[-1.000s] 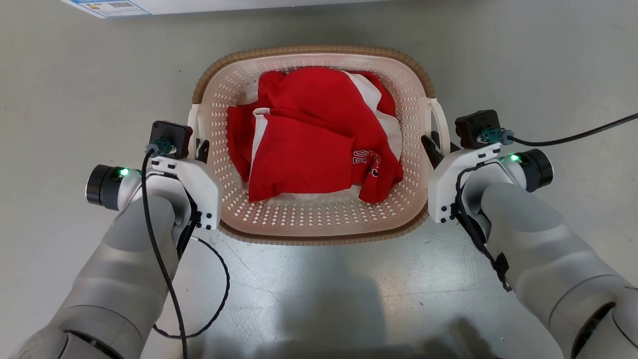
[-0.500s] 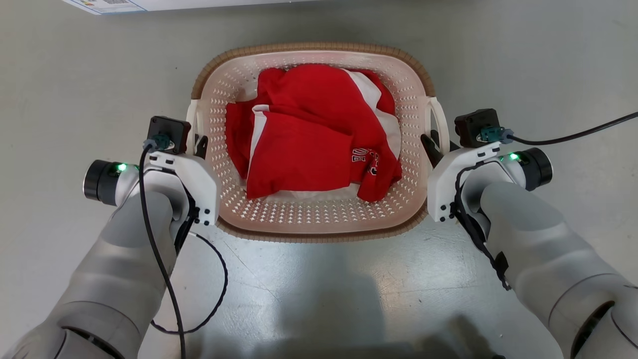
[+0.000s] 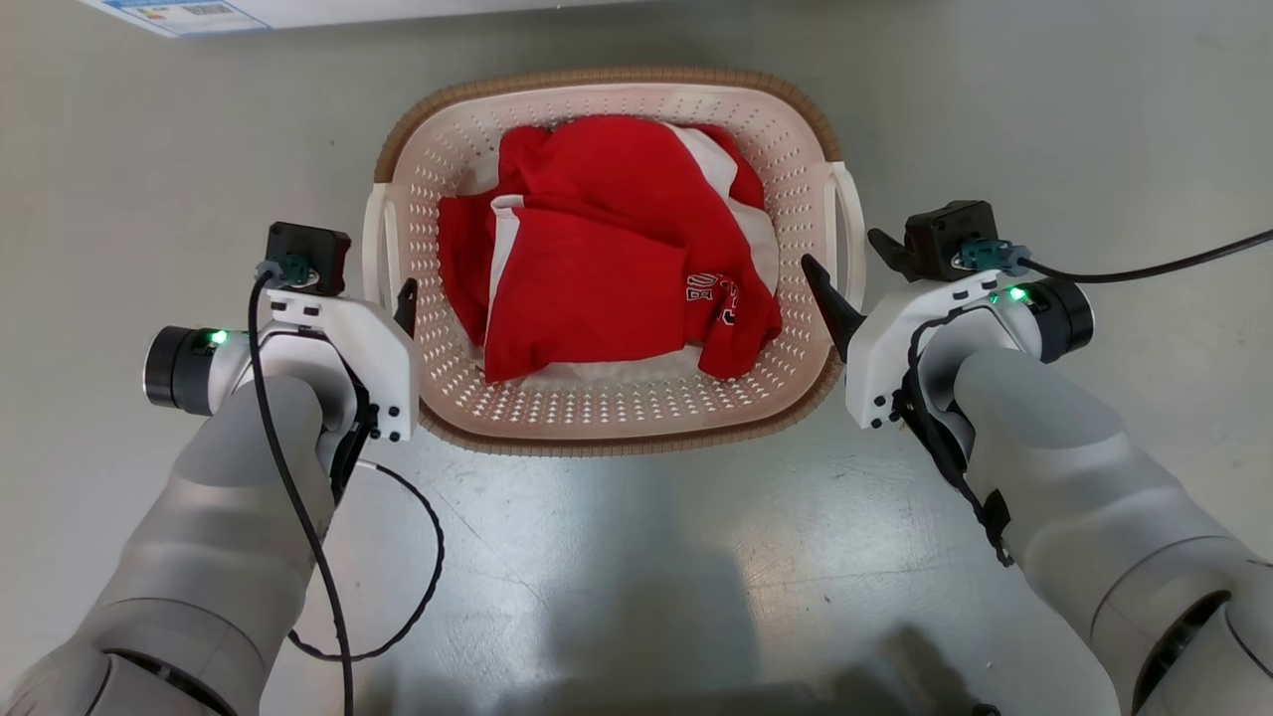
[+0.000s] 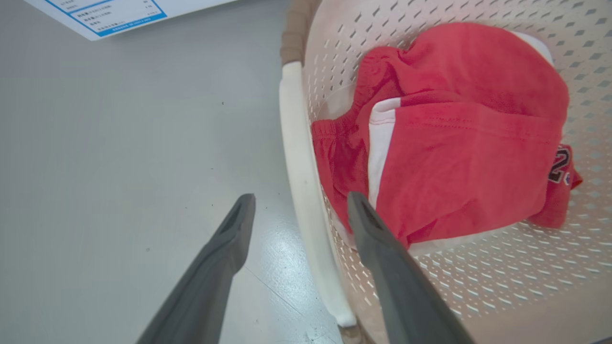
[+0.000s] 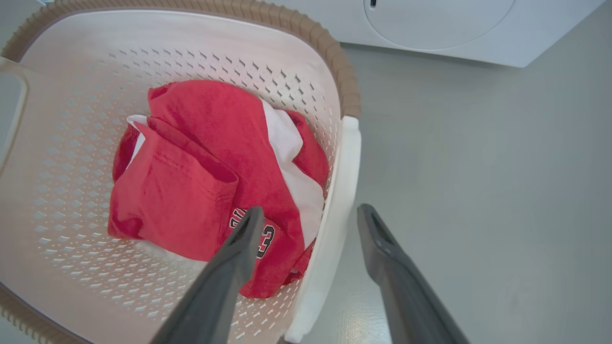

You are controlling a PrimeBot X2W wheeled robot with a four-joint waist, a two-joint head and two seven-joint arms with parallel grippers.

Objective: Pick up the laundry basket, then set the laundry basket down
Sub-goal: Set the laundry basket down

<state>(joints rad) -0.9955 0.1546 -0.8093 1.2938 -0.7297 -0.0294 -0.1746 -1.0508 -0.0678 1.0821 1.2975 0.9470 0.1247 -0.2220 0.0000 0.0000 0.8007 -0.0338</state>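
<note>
Your left gripper (image 4: 300,198) and right gripper (image 5: 311,210) have let go, fingers (image 4: 220,258) apart astride the handles (image 4: 296,143), so the laundry basket (image 3: 597,78) at upper centre seems set down.

The laundry basket (image 4: 502,286) cut by edges; printed sheet (image 4: 105,14) unreadable

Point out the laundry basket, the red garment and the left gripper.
laundry basket (image 3: 597,76): head view, far tan rim.
red garment (image 3: 597,298): head view, middle of cloth.
left gripper (image 4: 301,198): left wrist view, midway between fingertips.
</note>
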